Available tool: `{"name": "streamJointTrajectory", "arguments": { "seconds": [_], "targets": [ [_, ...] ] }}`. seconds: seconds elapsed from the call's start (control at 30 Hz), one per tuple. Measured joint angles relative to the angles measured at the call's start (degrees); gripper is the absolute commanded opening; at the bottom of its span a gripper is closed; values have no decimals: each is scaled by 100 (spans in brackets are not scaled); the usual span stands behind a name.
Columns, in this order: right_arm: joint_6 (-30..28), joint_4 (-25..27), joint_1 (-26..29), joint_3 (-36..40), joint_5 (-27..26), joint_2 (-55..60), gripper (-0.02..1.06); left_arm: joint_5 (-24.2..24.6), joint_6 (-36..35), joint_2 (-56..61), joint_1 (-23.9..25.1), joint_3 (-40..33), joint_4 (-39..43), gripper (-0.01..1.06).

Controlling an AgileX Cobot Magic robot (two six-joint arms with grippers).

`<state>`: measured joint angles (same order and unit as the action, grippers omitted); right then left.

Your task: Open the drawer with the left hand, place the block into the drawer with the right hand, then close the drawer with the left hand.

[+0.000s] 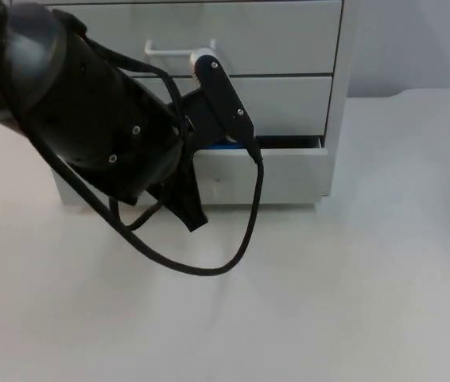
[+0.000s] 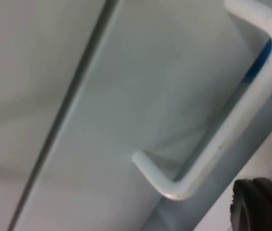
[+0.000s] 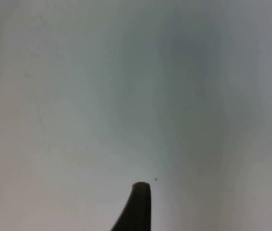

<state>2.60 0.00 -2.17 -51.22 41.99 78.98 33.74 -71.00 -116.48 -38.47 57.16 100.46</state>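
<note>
A white drawer cabinet (image 1: 289, 40) stands at the back of the table. Its bottom drawer (image 1: 289, 171) is out by a narrow gap, and a sliver of blue (image 1: 226, 146) shows inside that gap. My left arm reaches across the cabinet's front, with the left gripper (image 1: 187, 200) low against the bottom drawer's face, its jaws hidden by the arm. In the left wrist view a white bar handle (image 2: 222, 139) on a drawer front lies close to the left gripper (image 2: 261, 204), apart from it, with a bit of blue (image 2: 265, 53) beyond. My right gripper (image 3: 138, 207) hangs over bare table.
The top drawer's white handle (image 1: 179, 52) sticks out above the arm. White table top (image 1: 328, 302) spreads in front of and right of the cabinet. The grey wall (image 1: 416, 40) is behind.
</note>
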Motion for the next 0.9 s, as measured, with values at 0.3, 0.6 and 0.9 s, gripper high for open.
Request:
{"name": "streamJointTrajectory", "arguments": {
  "seconds": [0.3,0.6,0.9],
  "targets": [
    [0,0,0,0,-10,0,77,386,0,-369,-14,326,124,0],
    [0,0,0,0,-10,0,77,567,0,-512,-45,499,101,0],
    [-11,0,0,0,-109,0,77,914,563,-534,-260,492,-512,0]
  ]
}}
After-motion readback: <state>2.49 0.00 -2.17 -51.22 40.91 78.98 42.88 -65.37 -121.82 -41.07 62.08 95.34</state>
